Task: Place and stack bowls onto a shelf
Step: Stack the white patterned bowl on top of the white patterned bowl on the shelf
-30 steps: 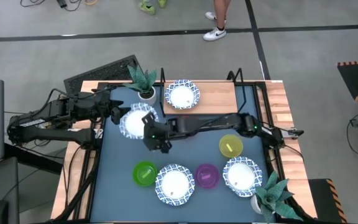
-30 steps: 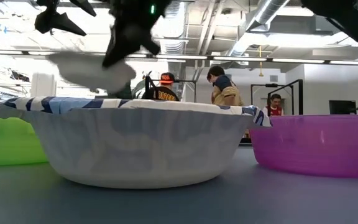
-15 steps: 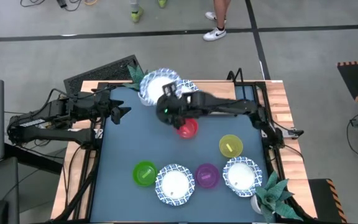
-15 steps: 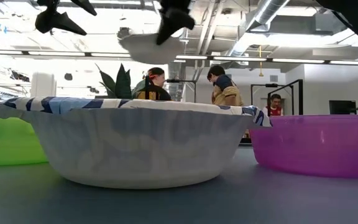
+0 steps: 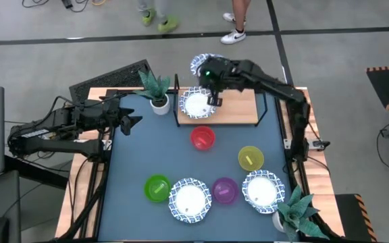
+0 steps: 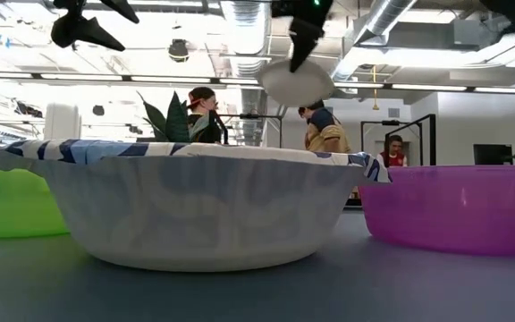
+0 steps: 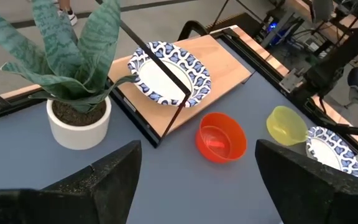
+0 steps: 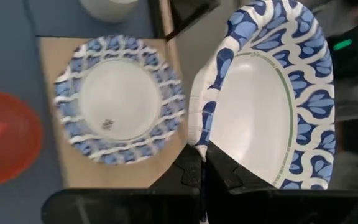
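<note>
The right gripper (image 5: 211, 73) is clamped tight on the rim of a patterned bowl (image 8: 267, 102), carrying it high over the far edge of the shelf (image 5: 238, 108), at about 12 o'clock from the bowl (image 5: 197, 104) already on the shelf's left end. The grip is a thin pinch on one edge, and the wrist view shows the carried bowl tilted steeply, so the likely failure is the bowl swinging or slipping out during descent. Released while tilted, it could land edge-first, skid off the shelf's back side or knock the seated bowl askew instead of nesting. The plant (image 5: 155, 86) at 9 o'clock of the shelf is near enough to be brushed. The left gripper (image 5: 128, 121) waits with fingers spread and empty at the table's left side. The red bowl (image 5: 202, 138) sits just off the shelf's near edge; the yellow bowl is right of the table's centre, and the remaining bowls line the table's 6 o'clock side.
</note>
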